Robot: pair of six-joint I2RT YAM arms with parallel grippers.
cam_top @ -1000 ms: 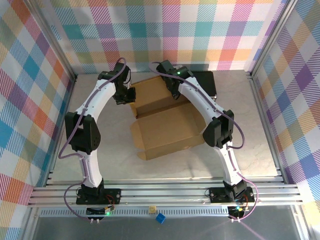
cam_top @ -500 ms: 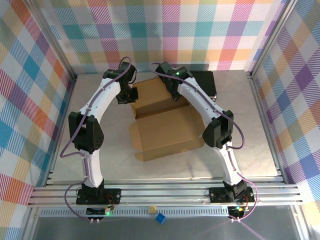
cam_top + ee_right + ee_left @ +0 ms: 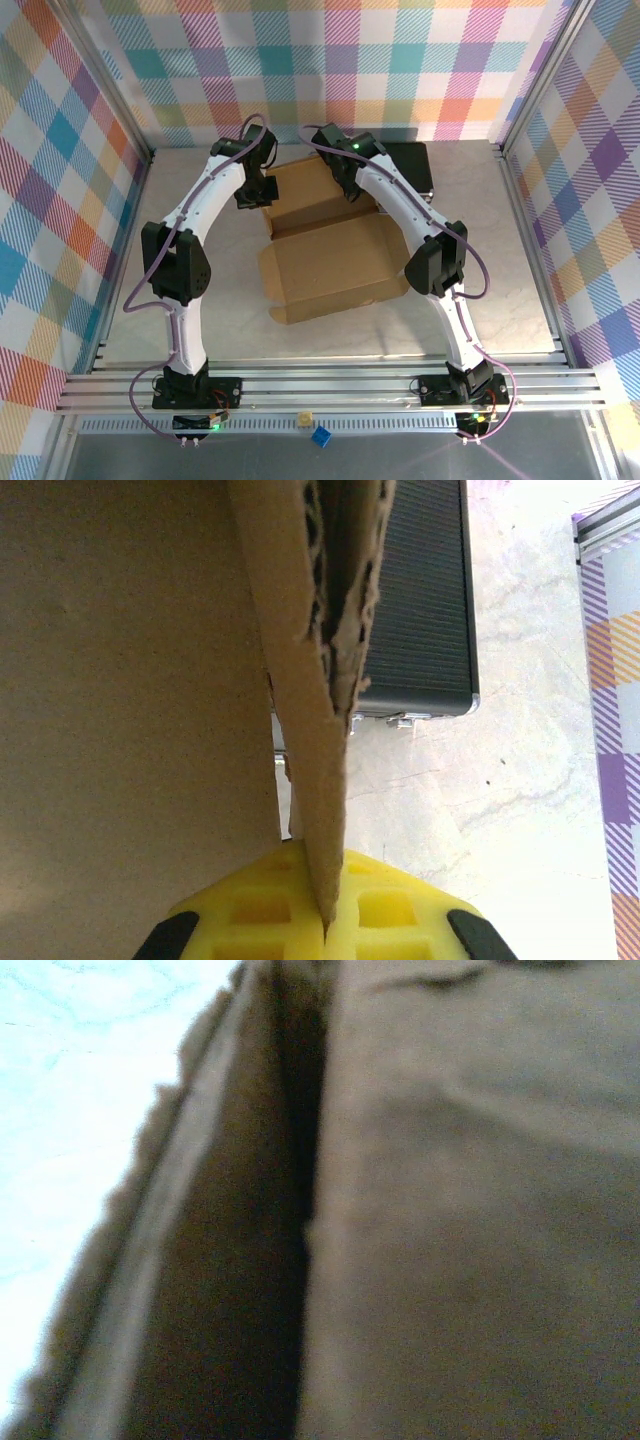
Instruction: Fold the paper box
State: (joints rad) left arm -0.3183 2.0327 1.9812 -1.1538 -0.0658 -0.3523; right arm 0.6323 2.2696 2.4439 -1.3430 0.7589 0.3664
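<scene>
The paper box is brown corrugated cardboard lying opened in the middle of the table, its back panel raised between the two wrists. My right gripper is at that panel's right edge. In the right wrist view its yellow fingers are shut on a doubled cardboard edge of the box. My left gripper is at the panel's left edge and is shut. The left wrist view is pressed close to blurred cardboard with a dark fold gap, its own fingers hidden.
A black hard case lies at the back right, just behind the right wrist, and also shows as the ribbed case. Aluminium frame posts and plaid walls enclose the table. A small blue cube sits below the front rail.
The left arm's wrist has swung a little toward the back and right along the box's left edge. The box's front part has shifted slightly. The right arm has stayed still.
</scene>
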